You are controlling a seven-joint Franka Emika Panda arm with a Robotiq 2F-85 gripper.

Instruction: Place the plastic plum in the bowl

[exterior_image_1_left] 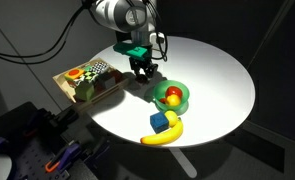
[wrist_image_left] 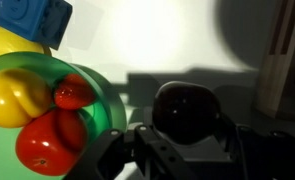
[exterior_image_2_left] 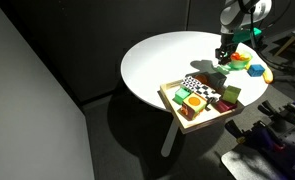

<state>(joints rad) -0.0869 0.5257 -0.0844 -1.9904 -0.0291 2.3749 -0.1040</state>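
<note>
Grips the plastic plum [wrist_image_left: 185, 105] in the pincer [wrist_image_left: 187, 135], fingers clamped on its two sides, dark and round in the wrist view, held over the white tabletop [exterior_image_1_left: 217, 70] just beside the bowl [wrist_image_left: 109, 100] and not in it. Finds the green bowl already carrying a yellow fruit [wrist_image_left: 12, 95] and red fruits [wrist_image_left: 47, 145], with a blue cube [wrist_image_left: 32, 18] and a banana [exterior_image_1_left: 165, 137] just beside it on the tabletop. Puts the pincer between bowl and wooden tray of toys [exterior_image_2_left: 172, 108] in both exterior views.
</note>
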